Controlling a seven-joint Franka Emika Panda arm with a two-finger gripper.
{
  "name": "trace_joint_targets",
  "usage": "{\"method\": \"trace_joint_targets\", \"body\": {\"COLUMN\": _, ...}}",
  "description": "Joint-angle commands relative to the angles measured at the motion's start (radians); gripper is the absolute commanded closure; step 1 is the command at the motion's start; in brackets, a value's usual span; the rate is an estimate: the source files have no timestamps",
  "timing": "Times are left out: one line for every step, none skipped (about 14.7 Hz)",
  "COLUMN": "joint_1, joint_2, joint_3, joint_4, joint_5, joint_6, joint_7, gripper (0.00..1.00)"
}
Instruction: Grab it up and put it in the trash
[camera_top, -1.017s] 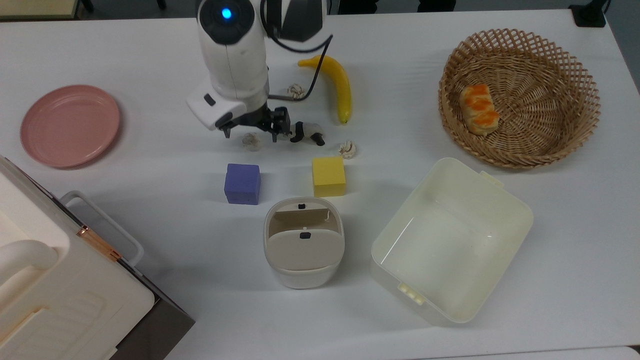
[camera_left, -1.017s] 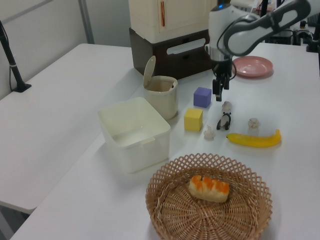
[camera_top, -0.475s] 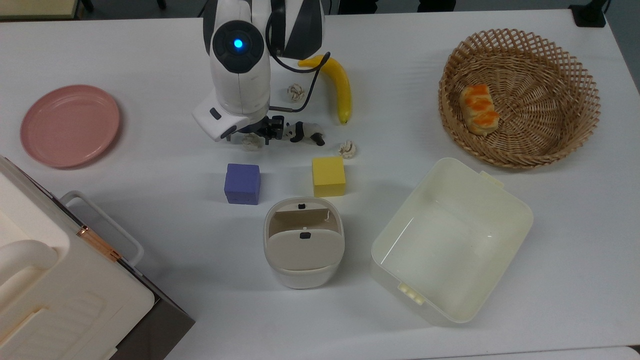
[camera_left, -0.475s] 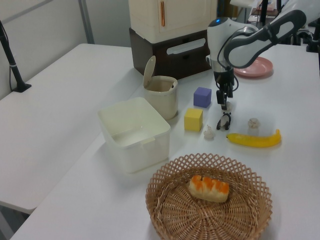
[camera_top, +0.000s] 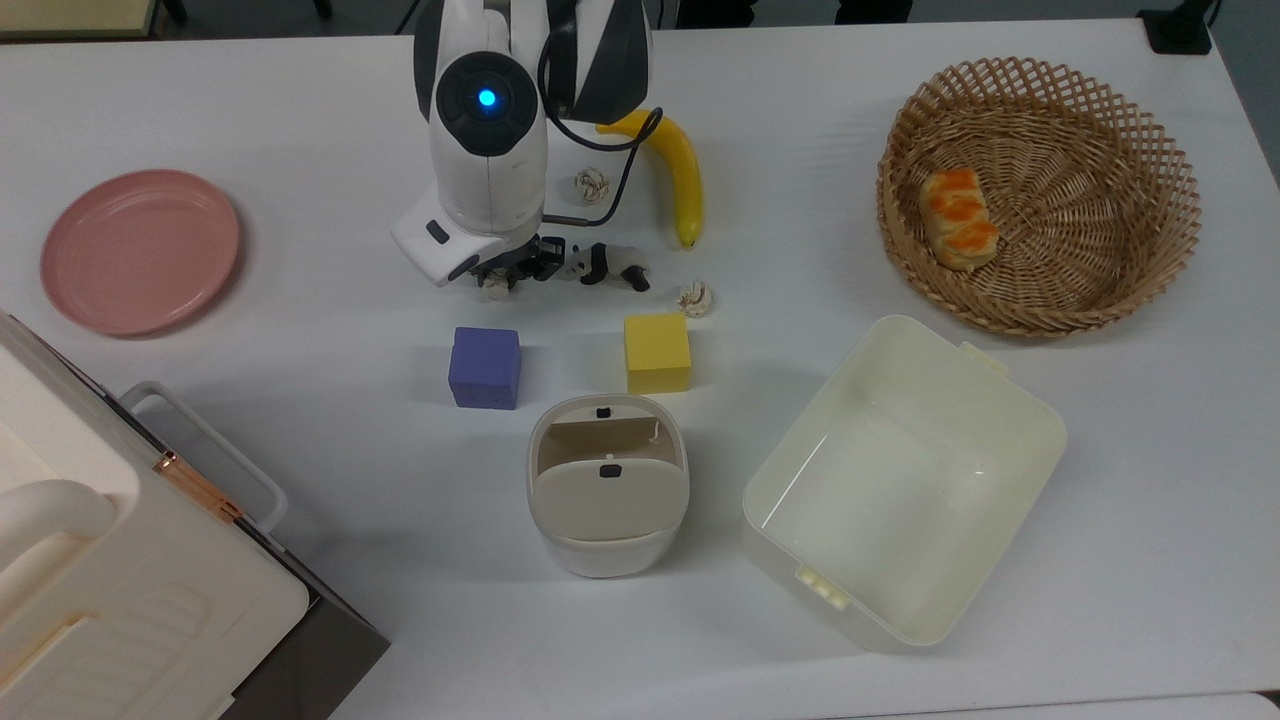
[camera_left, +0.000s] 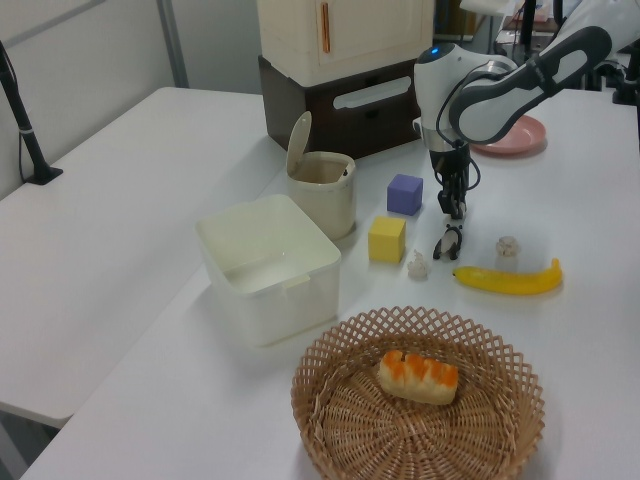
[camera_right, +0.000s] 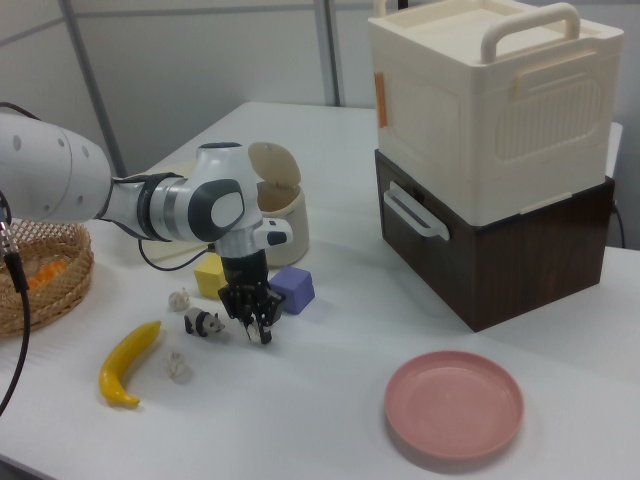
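From above, in the top view, the gripper (camera_top: 503, 281) has dropped from its higher hover of a second ago and now sits right at the table, straddling the small pale paper wad (camera_top: 497, 290), of which a sliver peeks out below the fingers. That wad lies just to the top view's left of the toy panda (camera_top: 607, 267) and beyond the purple cube (camera_top: 485, 367); two browner wads (camera_top: 592, 184) (camera_top: 696, 298) lie apart from it, near the banana (camera_top: 675, 172). The beige trash bin (camera_top: 607, 497), its flap tipped open, stands nearer the camera, beyond the cubes, so the carry looks short. Turning to the left view, the arm reaches down beside the purple cube (camera_left: 405, 194), and the gripper (camera_left: 455, 208) hides most of the wad where a second ago it was showing; the bin (camera_left: 322, 188) stands further to the left view's left. Over in the right view, the fingers (camera_right: 268, 330) reach the tabletop just to the right view's right of the panda (camera_right: 203, 322), slightly parted, and whether they already pinch the paper I cannot tell. The descent seems finished; closing and lifting appear to be what remains before the drop.
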Motion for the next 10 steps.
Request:
{"method": "trace_joint_targets", "body": {"joint_1": -0.001, "joint_2": -0.038, "joint_3": -0.003, "joint_4": 0.014, "joint_5": -0.023, "joint_6": 0.014, "joint_7": 0.012, "gripper": 0.9}}
{"method": "trace_joint_targets", "body": {"joint_1": -0.001, "joint_2": -0.046, "joint_3": -0.003, "joint_4": 0.033, "joint_5": -0.021, "joint_6": 0.011, "joint_7": 0.012, "gripper": 0.9}}
{"method": "trace_joint_targets", "body": {"joint_1": -0.001, "joint_2": -0.052, "joint_3": -0.003, "joint_4": 0.056, "joint_5": -0.021, "joint_6": 0.011, "joint_7": 0.012, "gripper": 0.9}}
{"method": "trace_joint_targets", "body": {"joint_1": 0.003, "joint_2": -0.052, "joint_3": -0.003, "joint_4": 0.082, "joint_5": -0.021, "joint_6": 0.011, "joint_7": 0.012, "gripper": 0.9}}
{"method": "trace_joint_targets", "body": {"joint_1": 0.006, "joint_2": -0.052, "joint_3": -0.003, "joint_4": 0.105, "joint_5": -0.021, "joint_6": 0.011, "joint_7": 0.012, "gripper": 0.9}}
{"method": "trace_joint_targets", "body": {"joint_1": 0.008, "joint_2": -0.052, "joint_3": -0.003, "joint_4": 0.128, "joint_5": -0.021, "joint_6": 0.012, "joint_7": 0.012, "gripper": 0.9}}
{"method": "trace_joint_targets", "body": {"joint_1": 0.008, "joint_2": -0.05, "joint_3": -0.001, "joint_4": 0.152, "joint_5": -0.02, "joint_6": 0.015, "joint_7": 0.012, "gripper": 0.9}}
{"method": "trace_joint_targets", "body": {"joint_1": 0.009, "joint_2": -0.049, "joint_3": -0.001, "joint_4": 0.178, "joint_5": -0.015, "joint_6": 0.02, "joint_7": 0.012, "gripper": 0.9}}
{"method": "trace_joint_targets", "body": {"joint_1": 0.009, "joint_2": -0.044, "joint_3": -0.001, "joint_4": 0.209, "joint_5": -0.012, "joint_6": 0.021, "joint_7": 0.012, "gripper": 0.89}}
{"method": "trace_joint_targets", "body": {"joint_1": 0.012, "joint_2": -0.037, "joint_3": 0.006, "joint_4": 0.258, "joint_5": -0.009, "joint_6": 0.024, "joint_7": 0.012, "gripper": 0.88}}
